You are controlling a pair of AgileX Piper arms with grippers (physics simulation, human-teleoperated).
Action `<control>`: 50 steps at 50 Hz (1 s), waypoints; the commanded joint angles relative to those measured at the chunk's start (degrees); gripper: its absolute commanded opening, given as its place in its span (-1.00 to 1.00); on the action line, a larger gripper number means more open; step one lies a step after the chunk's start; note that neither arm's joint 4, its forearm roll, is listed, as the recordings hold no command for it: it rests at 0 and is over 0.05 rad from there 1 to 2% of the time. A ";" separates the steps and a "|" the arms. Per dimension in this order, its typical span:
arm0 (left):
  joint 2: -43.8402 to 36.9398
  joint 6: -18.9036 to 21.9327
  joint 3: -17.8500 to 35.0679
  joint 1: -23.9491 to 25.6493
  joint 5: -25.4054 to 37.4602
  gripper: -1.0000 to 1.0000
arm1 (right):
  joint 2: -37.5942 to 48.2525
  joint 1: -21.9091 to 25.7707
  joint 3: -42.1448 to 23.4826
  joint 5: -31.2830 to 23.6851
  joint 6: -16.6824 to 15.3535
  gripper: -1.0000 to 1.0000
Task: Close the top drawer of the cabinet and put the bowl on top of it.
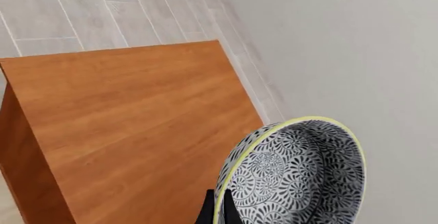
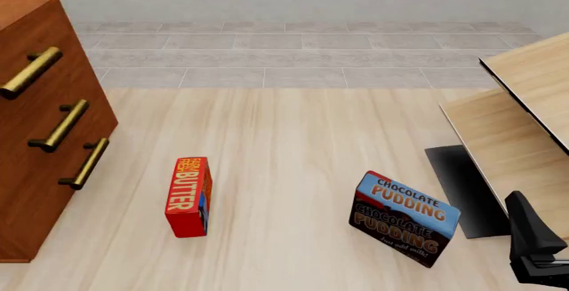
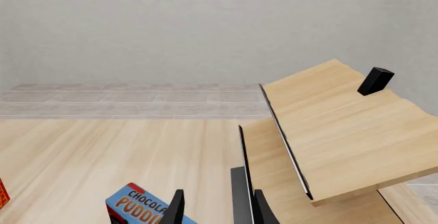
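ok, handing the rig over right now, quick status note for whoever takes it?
Left hand: shut on the bowl, gripping its rim and holding it tilted above the cabinet top.
Right hand: open, holds nothing, near the chocolate pudding box.
Top drawer: looks flush with the two lower drawer fronts in the front view, so apparently closed.
Left: set the bowl down on the cabinet top and release.

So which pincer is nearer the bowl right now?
The left. In the left wrist view its fingers sit on the rim of the bowl, above the cabinet top. The right pincer is by the pudding box, bowl not in its view.
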State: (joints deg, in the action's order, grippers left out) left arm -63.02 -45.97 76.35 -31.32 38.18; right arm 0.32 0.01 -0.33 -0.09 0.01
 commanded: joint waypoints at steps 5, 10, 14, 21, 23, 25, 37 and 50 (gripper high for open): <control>-3.57 0.45 3.68 -3.96 -0.24 -1.00 | -0.02 0.00 0.07 0.06 -0.01 1.00; -3.15 0.20 0.91 -4.21 -2.30 -1.00 | -0.03 -0.01 0.07 0.07 -0.02 1.00; -4.48 0.55 4.19 -4.48 -0.10 -1.00 | -0.02 -0.01 0.07 0.06 -0.01 1.00; -4.44 0.60 1.40 -5.45 -2.96 -1.00 | -0.03 -0.01 0.07 0.07 -0.01 1.00; -4.50 0.59 1.37 -5.45 -2.96 -1.00 | -0.02 0.00 0.07 0.06 -0.01 1.00; -4.61 0.66 1.24 -5.54 -3.16 -1.00 | -0.02 -0.01 0.07 0.07 -0.01 1.00; -5.05 2.00 1.23 -5.22 -2.97 -1.00 | -0.02 0.00 0.07 0.06 -0.01 1.00; -4.81 3.84 -1.20 -3.87 -3.72 -1.00 | -0.02 -0.01 0.07 0.06 -0.01 1.00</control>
State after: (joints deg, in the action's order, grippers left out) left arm -68.38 -43.72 77.29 -36.09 35.67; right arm 0.32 0.01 -0.33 -0.09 0.01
